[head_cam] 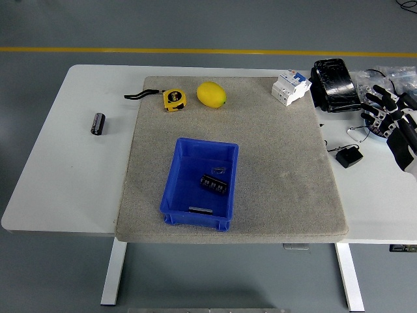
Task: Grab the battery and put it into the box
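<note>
A blue box [199, 187] sits on the grey mat near the table's front. Inside it lies a dark battery pack [214, 183], flat on the box floor toward the right wall. A small black cylinder [98, 123] rests alone on the bare white table at the far left. My right hand [391, 120] is at the picture's right edge, over the table's right side, fingers spread and holding nothing. It is far from the box. The left arm is out of view.
A yellow tape measure [172, 99] and a yellow lemon [211, 94] lie at the mat's back. A white circuit breaker [290, 87], a black wrapped bundle [333, 85] and a small black adapter [350, 158] with cables crowd the right side.
</note>
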Available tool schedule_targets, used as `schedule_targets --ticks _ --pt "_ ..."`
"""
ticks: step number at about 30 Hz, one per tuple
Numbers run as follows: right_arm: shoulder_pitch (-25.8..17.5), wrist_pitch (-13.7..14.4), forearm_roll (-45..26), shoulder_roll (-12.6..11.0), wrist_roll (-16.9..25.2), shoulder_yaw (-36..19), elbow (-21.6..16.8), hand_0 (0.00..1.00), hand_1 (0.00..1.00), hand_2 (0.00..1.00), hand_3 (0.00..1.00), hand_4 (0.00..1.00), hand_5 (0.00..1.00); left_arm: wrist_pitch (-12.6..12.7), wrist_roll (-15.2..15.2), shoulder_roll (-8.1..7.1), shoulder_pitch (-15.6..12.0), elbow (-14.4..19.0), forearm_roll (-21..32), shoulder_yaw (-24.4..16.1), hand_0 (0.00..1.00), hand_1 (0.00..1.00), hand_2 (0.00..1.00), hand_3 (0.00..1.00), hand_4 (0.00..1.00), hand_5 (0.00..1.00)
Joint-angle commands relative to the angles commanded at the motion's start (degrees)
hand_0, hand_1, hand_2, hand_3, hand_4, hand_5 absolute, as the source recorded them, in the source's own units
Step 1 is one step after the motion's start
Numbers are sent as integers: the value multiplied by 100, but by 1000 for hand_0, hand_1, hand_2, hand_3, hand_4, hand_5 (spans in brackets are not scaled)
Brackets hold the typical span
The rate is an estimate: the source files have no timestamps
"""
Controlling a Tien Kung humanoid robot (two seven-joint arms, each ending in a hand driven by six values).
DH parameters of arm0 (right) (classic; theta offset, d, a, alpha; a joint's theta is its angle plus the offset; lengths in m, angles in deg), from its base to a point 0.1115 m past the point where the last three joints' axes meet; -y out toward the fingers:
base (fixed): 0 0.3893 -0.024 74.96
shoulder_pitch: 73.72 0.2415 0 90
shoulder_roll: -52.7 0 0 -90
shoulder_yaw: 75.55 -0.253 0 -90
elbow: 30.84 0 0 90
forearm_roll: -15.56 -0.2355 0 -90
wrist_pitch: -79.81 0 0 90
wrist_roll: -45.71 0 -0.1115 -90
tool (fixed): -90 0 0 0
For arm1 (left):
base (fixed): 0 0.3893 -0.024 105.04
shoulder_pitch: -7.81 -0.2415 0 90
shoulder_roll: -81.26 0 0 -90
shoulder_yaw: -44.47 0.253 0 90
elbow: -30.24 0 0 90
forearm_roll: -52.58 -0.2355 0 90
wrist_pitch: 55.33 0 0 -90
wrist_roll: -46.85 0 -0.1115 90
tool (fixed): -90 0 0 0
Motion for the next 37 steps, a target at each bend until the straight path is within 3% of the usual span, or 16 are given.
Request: schedule_targets --ticks 6,10,11,12,15,17,19,22,32,37 --pt "-1 31 25 40 -19 38 88 865 831 888 897 998 723 -52 -69 -8 70 -42 -273 -115 646 724 847 877 914 918" --pt "-24 55 54 62 -38 38 145 865 831 888 897 998 723 -137 -302 -37 169 -88 -828 -397 646 724 847 877 914 918" --pt "-31 59 73 72 -41 35 157 865 831 888 897 998 723 -240 -402 -53 197 -133 -1033 -509 646 724 847 877 914 918" --pt "-42 63 109 87 -38 28 164 864 831 888 897 998 719 -410 -546 -74 235 -199 -1277 -701 597 670 791 856 885 998" --pt "-77 74 159 121 -34 26 188 864 831 888 897 998 719 -1022 -919 -121 355 -459 -1984 -1357 597 670 791 856 885 998" --pt "-94 79 171 121 -40 39 215 864 831 888 897 998 719 -1402 -949 -104 415 -634 -2469 -1826 597 670 791 856 885 998" --pt "-109 79 179 121 -58 67 254 855 832 886 896 998 717 -1627 -911 -48 457 -787 -2953 -2300 602 652 744 801 867 998" --pt "-129 71 237 154 -78 94 292 855 832 886 896 998 717 -1597 -870 57 474 -933 -3698 -3022 602 652 744 801 867 998" --pt "-150 56 281 190 -106 132 359 855 832 884 896 998 700 -1442 -980 226 603 -970 -6042 -5216 630 658 740 800 873 998" --pt "-161 61 288 206 -110 151 381 855 832 884 896 998 700 -1361 -933 284 581 -993 -7271 -5757 630 658 740 800 873 998"
